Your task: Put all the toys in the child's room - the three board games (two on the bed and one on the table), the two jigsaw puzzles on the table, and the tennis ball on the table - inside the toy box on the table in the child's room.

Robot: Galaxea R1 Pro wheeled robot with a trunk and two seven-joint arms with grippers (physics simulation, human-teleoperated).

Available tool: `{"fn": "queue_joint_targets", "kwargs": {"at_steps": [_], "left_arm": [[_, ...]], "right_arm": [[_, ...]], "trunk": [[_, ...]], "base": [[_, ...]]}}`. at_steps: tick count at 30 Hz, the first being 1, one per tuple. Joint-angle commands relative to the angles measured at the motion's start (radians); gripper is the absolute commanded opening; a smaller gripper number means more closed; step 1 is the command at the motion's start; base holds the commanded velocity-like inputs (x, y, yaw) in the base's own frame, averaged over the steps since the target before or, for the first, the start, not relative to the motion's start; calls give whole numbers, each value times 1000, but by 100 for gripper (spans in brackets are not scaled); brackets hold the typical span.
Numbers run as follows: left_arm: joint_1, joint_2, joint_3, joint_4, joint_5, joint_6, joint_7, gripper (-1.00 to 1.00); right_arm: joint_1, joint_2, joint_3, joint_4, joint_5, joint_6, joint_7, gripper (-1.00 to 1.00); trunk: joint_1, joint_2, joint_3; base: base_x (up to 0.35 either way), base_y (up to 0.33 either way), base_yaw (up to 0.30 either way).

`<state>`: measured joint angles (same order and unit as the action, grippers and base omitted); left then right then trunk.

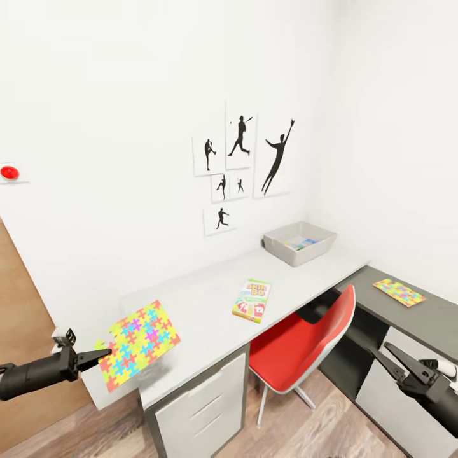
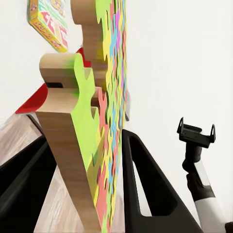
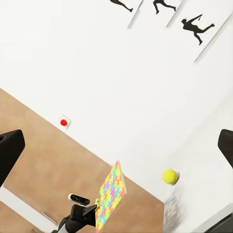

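Observation:
My left gripper [image 1: 102,353] is shut on the edge of a mosaic jigsaw puzzle [image 1: 140,343], held tilted above the left end of the pale grey table [image 1: 203,299]. In the left wrist view the puzzle [image 2: 97,136] stands edge-on between the black fingers [image 2: 145,189]. The Skip-Bo board game [image 1: 252,300] lies mid-table. The grey toy box [image 1: 286,254] sits at the far end with a flat blue-and-white box inside. A second puzzle [image 1: 399,292] rests on the lower dark top. My right gripper [image 1: 381,350] hovers open near that top. The tennis ball [image 3: 169,176] lies on the table.
A red chair [image 1: 305,346] is tucked under the desk between the white drawers [image 1: 203,407] and the dark top [image 1: 432,318]. Black sports posters [image 1: 242,165] hang on the wall. A brown door [image 1: 19,331] and a red wall button [image 1: 9,172] are at the left.

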<state>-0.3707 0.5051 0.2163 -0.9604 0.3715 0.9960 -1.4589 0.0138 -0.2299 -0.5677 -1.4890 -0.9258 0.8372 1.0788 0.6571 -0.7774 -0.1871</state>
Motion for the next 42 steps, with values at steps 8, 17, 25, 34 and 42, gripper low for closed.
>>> {"fn": "queue_joint_targets", "kwargs": {"at_steps": [8,17,25,34,42], "left_arm": [[0,4,-3,-3,1,10,-4,-100],[0,20,-3,-3,1,10,-5,-100],[0,20,-3,-7,1,10,-5,-100],[0,21,-3,-8,1,10,-5,-100],[0,20,-3,-8,1,9,-5,-100]], "right_arm": [[0,1,2,-2,-4,5,0,100],[0,-1,0,-1,-4,7,-2,100],[0,-2,-3,0,-4,10,-2,100],[0,-2,-3,2,-4,13,-4,100],[0,-1,-2,1,-4,19,-6,100]], "trunk": [[-31,55,35],[-65,118,75],[-96,174,110],[-130,237,148],[-161,293,180]], "base": [[-39,0,-197],[-101,0,-199],[-9,0,-204],[0,0,-236],[0,0,-247]]}}
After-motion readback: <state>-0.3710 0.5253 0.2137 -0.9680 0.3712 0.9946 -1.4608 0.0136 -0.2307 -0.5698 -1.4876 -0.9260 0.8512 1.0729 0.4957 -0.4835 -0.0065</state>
